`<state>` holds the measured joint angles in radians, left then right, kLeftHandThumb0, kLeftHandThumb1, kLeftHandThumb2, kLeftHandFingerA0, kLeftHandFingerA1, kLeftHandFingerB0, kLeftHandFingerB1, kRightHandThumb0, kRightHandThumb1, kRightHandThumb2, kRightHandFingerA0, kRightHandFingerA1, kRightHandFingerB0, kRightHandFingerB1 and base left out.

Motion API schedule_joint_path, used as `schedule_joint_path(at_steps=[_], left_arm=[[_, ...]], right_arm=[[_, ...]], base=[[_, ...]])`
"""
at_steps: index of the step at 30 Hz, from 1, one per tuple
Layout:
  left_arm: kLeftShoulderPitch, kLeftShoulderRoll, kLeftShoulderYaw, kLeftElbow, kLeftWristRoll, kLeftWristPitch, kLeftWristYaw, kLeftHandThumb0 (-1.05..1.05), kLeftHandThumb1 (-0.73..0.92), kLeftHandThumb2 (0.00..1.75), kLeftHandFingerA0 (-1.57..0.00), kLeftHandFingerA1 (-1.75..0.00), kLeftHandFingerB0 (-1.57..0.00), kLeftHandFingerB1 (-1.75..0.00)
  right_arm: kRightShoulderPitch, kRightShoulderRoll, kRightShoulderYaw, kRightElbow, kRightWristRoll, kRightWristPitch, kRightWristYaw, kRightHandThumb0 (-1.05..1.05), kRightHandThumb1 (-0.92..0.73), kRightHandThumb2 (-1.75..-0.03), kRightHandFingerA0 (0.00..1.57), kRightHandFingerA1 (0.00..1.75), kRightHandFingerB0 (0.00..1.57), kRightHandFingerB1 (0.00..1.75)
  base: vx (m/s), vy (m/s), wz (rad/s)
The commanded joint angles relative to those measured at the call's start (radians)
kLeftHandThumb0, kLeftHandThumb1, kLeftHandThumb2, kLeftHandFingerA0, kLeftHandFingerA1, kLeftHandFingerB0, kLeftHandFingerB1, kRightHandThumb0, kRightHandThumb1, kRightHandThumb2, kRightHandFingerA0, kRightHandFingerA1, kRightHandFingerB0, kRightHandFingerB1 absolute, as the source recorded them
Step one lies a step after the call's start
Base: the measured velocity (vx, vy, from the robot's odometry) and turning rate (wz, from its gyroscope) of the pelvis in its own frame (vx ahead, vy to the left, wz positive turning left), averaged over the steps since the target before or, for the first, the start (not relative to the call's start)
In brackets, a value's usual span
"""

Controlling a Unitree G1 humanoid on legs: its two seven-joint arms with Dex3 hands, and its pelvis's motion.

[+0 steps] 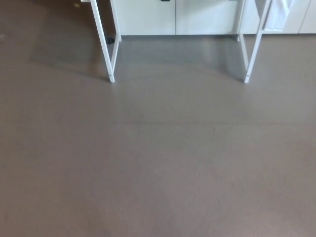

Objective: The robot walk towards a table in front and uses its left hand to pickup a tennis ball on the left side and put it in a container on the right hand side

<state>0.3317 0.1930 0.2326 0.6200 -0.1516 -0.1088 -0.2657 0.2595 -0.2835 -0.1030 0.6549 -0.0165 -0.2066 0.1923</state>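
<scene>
Only the lower part of the table shows in the head view: its white left legs (104, 47) and its white right legs (254, 49) stand on the grey floor at the top of the picture. The tabletop is cut off by the upper edge. No tennis ball and no container can be seen. Neither of my hands is in the picture.
Grey floor (158, 158) fills most of the view. White cabinet fronts (175, 17) run along the back behind the table legs. A white thing (277, 15) hangs at the table's right side.
</scene>
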Motion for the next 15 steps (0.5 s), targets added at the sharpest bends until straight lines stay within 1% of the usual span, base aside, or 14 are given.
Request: schedule_joint_path(at_steps=[1, 2, 5, 6, 7, 8, 9, 11, 12, 15], left_arm=[[-0.005, 0.019, 0.003, -0.005, 0.000, 0.011, -0.005, 0.16, 0.26, 0.85, -0.42, -0.73, -0.28, -0.63], [-0.008, 0.019, 0.004, -0.003, -0.001, 0.013, -0.004, 0.16, 0.36, 0.69, -0.40, -0.83, -0.28, -0.62], [-0.009, 0.019, 0.004, -0.002, -0.001, 0.013, -0.003, 0.16, 0.36, 0.69, -0.40, -0.83, -0.28, -0.62], [-0.013, 0.022, 0.003, 0.000, 0.002, 0.013, -0.004, 0.14, 0.37, 0.69, -0.39, -0.81, -0.29, -0.62], [-0.018, 0.026, 0.002, 0.003, 0.005, 0.012, -0.004, 0.14, 0.37, 0.69, -0.39, -0.81, -0.29, -0.62], [-0.018, 0.026, 0.001, 0.005, 0.006, 0.009, -0.005, 0.13, 0.26, 0.86, -0.42, -0.73, -0.29, -0.63], [-0.017, 0.026, 0.000, 0.006, 0.006, 0.008, -0.006, 0.13, 0.33, 0.76, -0.43, -0.79, -0.26, -0.62], [-0.017, 0.026, 0.001, 0.007, 0.004, 0.010, -0.006, 0.13, 0.33, 0.76, -0.43, -0.79, -0.26, -0.62], [-0.014, 0.024, 0.000, -0.001, 0.002, 0.017, -0.003, 0.15, 0.27, 0.87, -0.41, -0.72, -0.28, -0.63], [-0.009, 0.023, -0.003, -0.013, 0.008, 0.020, 0.008, 0.15, 0.27, 0.86, -0.41, -0.72, -0.28, -0.63]], right_arm=[[-0.006, -0.007, 0.007, 0.001, -0.012, -0.003, -0.009, 0.05, -0.61, -0.58, 0.29, 0.53, 0.31, 0.46], [-0.008, -0.008, 0.009, 0.000, -0.013, -0.001, -0.009, 0.04, -0.61, -0.58, 0.31, 0.52, 0.31, 0.43], [-0.008, -0.008, 0.009, -0.001, -0.014, -0.001, -0.010, 0.04, -0.61, -0.58, 0.31, 0.52, 0.31, 0.43], [-0.009, -0.008, 0.011, -0.006, -0.017, 0.004, -0.013, 0.04, -0.45, -0.88, 0.24, 0.57, 0.22, 0.53], [-0.009, -0.008, 0.013, -0.011, -0.021, 0.009, -0.017, 0.04, -0.45, -0.88, 0.24, 0.57, 0.22, 0.53], [-0.006, -0.009, 0.014, -0.017, -0.024, 0.013, -0.019, 0.03, -0.46, -0.88, 0.23, 0.57, 0.21, 0.53], [0.001, -0.010, 0.016, -0.029, -0.027, 0.018, -0.022, 0.03, -0.46, -0.88, 0.24, 0.57, 0.21, 0.53], [0.007, -0.010, 0.016, -0.038, -0.029, 0.022, -0.024, 0.03, -0.46, -0.88, 0.24, 0.57, 0.21, 0.53], [0.006, -0.011, 0.017, -0.036, -0.031, 0.022, -0.024, 0.03, -0.46, -0.89, 0.24, 0.57, 0.21, 0.53], [0.000, -0.019, 0.024, -0.025, -0.045, 0.015, -0.030, 0.02, -0.45, -0.88, 0.24, 0.57, 0.22, 0.53]], base=[[0.18, -0.128, 0.04], [0.22, -0.091, -0.04], [0.23, -0.022, -0.10], [0.23, 0.036, -0.18], [0.23, 0.139, -0.12], [0.25, 0.159, -0.08], [0.33, 0.197, -0.14], [0.36, 0.235, -0.03], [0.29, 0.238, -0.58], [0.28, 0.206, 0.00]])
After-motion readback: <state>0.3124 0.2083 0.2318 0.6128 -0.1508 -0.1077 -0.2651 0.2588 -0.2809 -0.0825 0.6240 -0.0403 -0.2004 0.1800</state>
